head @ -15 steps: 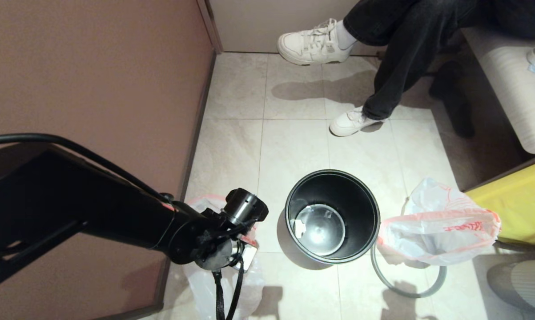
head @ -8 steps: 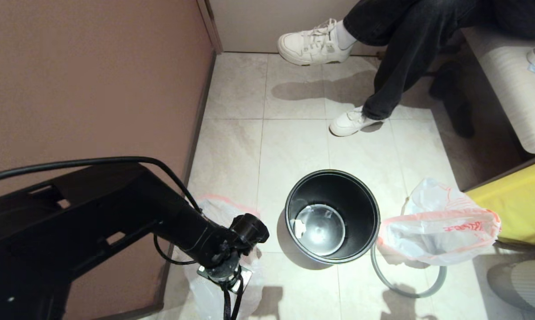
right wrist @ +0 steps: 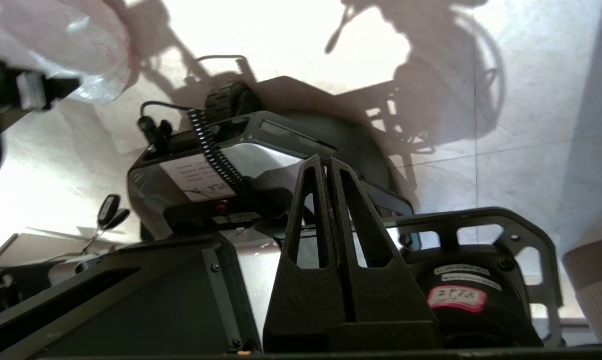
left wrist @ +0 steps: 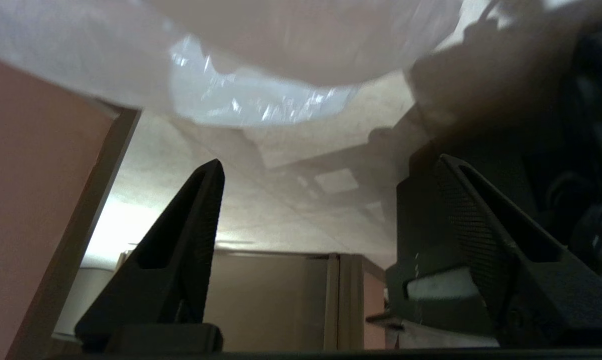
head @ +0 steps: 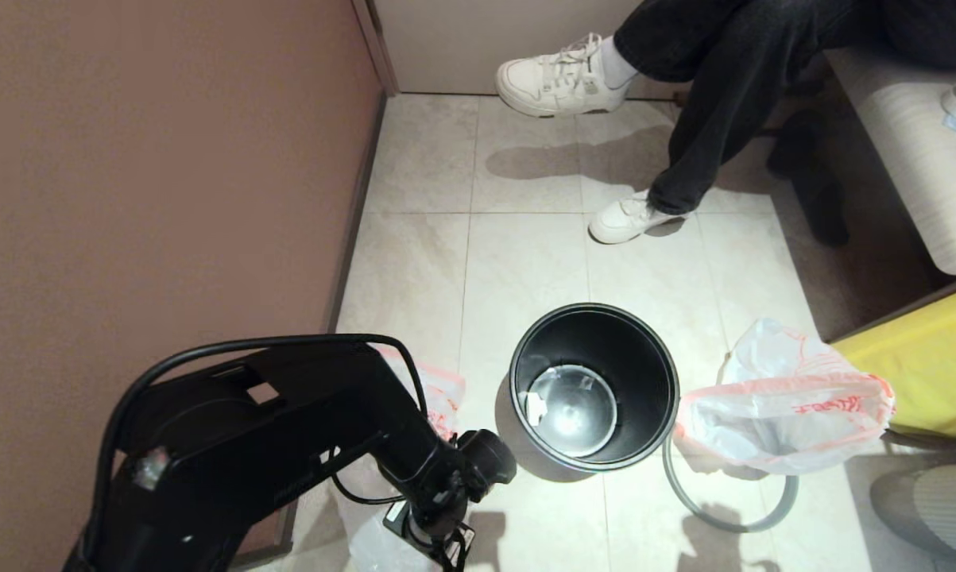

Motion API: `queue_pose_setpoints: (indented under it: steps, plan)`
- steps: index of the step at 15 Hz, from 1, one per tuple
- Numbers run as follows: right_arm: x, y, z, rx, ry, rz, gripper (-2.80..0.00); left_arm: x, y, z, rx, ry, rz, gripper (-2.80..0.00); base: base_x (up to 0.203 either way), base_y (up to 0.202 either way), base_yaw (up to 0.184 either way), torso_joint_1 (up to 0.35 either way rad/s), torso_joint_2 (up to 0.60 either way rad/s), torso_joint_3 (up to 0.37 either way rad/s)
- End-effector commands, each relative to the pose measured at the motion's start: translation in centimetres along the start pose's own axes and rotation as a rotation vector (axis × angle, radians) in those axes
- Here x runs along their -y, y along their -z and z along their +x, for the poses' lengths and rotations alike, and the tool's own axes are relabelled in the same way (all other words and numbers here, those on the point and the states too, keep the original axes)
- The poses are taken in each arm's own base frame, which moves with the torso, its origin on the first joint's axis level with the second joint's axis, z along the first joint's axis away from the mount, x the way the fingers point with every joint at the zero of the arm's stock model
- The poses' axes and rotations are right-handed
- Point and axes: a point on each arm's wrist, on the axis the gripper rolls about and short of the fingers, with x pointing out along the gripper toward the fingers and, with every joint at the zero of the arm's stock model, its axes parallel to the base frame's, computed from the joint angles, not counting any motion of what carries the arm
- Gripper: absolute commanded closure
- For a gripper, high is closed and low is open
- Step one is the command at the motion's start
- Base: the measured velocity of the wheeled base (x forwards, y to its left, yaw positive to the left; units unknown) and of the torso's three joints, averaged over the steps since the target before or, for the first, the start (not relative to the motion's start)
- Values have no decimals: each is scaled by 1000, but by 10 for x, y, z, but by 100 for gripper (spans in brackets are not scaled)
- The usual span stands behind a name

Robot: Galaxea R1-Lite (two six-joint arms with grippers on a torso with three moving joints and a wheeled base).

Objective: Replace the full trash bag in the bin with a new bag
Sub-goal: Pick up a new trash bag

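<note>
The bin [head: 593, 385], a round black tub, stands open on the tiled floor with no bag in it. Its grey hoop [head: 724, 520] lies on the floor to its right, partly under the new bag [head: 787, 413], a crumpled whitish film with a pink-red edge. The full trash bag [head: 439, 391] lies by the wall left of the bin, mostly hidden by my left arm [head: 287, 445]. My left gripper [left wrist: 329, 162] is open and empty, with the full trash bag [left wrist: 260, 95] just beyond its fingertips. My right gripper [right wrist: 327, 161] is shut on nothing, over my own base.
A seated person's legs and white sneakers [head: 561, 75] [head: 628, 218] are beyond the bin. A brown wall [head: 168, 159] runs along the left. A yellow object [head: 923, 365] and a padded bench [head: 915, 143] stand on the right. A paper scrap [head: 535, 407] lies inside the bin.
My left gripper has opened and let go of the full trash bag, which now rests on the floor by the wall. The left arm has dropped lower and drawn back toward me.
</note>
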Motion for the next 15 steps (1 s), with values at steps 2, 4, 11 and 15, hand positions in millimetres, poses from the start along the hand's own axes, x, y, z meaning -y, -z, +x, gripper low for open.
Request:
queue_pose_setpoints:
  steps: [2, 4, 11, 15]
  plan:
    - [-1, 0, 2, -25, -19, 3, 0, 7, -17, 12, 20, 1, -13, -280, 0, 0, 0, 0, 0, 0]
    - [-2, -2, 3, -40, -28, 3, 0, 12, -27, 24, 24, 2, -15, -280, 0, 0, 0, 0, 0, 0]
    - [-5, -7, 9, -48, -46, 2, 0, -6, -60, 35, -28, 43, -63, -280, 0, 0, 0, 0, 0, 0]
    - [-8, -14, 13, -31, -56, 0, 0, -15, -63, 40, -39, 46, -79, 0, 0, 0, 0, 0, 0, 0]
